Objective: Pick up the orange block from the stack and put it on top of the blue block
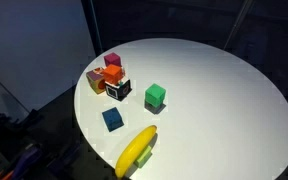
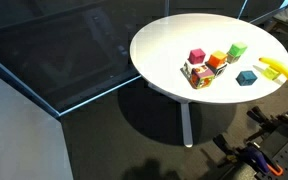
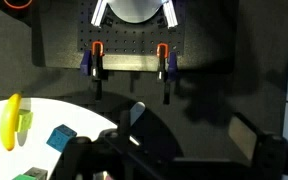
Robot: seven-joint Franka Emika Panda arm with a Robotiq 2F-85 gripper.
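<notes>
- Bench [image 1: 224, 90]: a round white top, seen from above in both exterior views and standing on a single white post [image 2: 187, 122] over a dark floor.
- Orange block [image 1: 112, 73]: it sits in a tight cluster of blocks near the bench edge and appears to be raised on the piece beneath it. It shows again in an exterior view [image 2: 216, 60]. It is not in the wrist view.
- Magenta block [image 1: 112, 60]: touching or just beside the orange block, on the far side of the cluster.
- Black-and-white cube [image 1: 119, 89]: at the near side of the cluster. Its faces carry dark markings that are too small to read.
- Blue block [image 1: 112, 119]: alone on the bench, apart from the cluster, between it and the banana. Its top is bare. It also shows in the wrist view [image 3: 61, 138].
- Green block [image 1: 155, 95]: stands on a grey block, beside the cluster and apart from it.
- Banana [image 1: 136, 150]: yellow, lying near the bench rim with a small green piece against it.
- Tool [image 3: 169, 150]: visible only in the wrist view, as dark fingers [image 3: 84, 160] at the lower edge. They are spread wide apart with nothing between them, off the bench over the dark floor.
- Clamps [image 3: 96, 55]: two with orange handles, fixed on a perforated dark panel beyond the bench.
</notes>
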